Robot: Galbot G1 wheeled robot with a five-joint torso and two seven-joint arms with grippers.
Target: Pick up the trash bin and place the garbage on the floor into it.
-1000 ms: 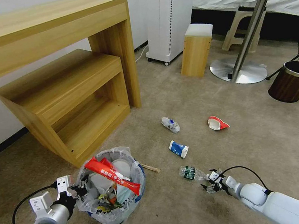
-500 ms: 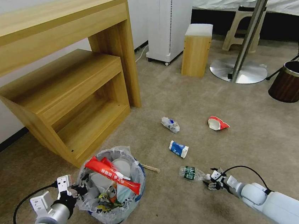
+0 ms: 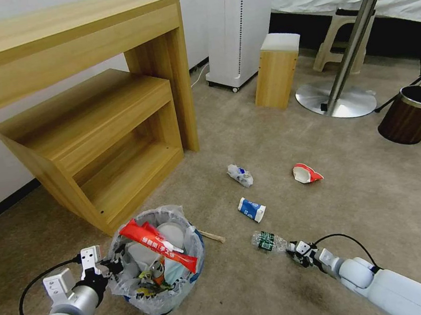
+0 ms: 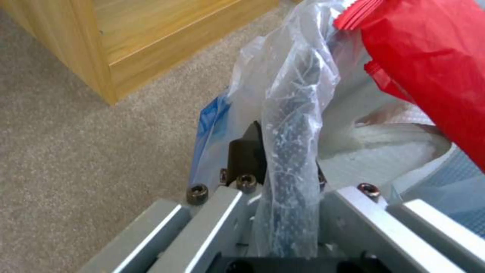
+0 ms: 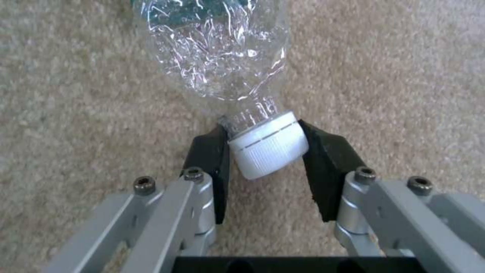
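1. Head view: the left tool (image 3: 112, 264) is at the near rim of the trash bin (image 3: 156, 263), which stands on the floor (image 3: 248, 138) beside the wooden shelf unit (image 3: 93, 139), already stuffed with a red wrapper (image 3: 157, 244). The right tool (image 3: 295, 255) is down at the plastic bottle (image 3: 267, 242). A blue-and-white cup (image 3: 251, 209), a crumpled wad (image 3: 239, 175) and a red-and-white cup (image 3: 306, 173) lie farther out.
2. Left wrist view: the left tool (image 4: 283, 167) is clenched on the bin's bag-wrapped rim (image 4: 295, 125) (firm hold, by the look).
3. Right wrist view: the right tool (image 5: 265, 151) brackets the bottle's white cap (image 5: 268, 146), pads (image 5: 212, 159) touching or nearly so. Whether it has truly clamped, I cannot tell.

The bottle pickup is in hand, I'd say; next calls for a secure pinch, if it isn't one already, then a lift across to the bin.
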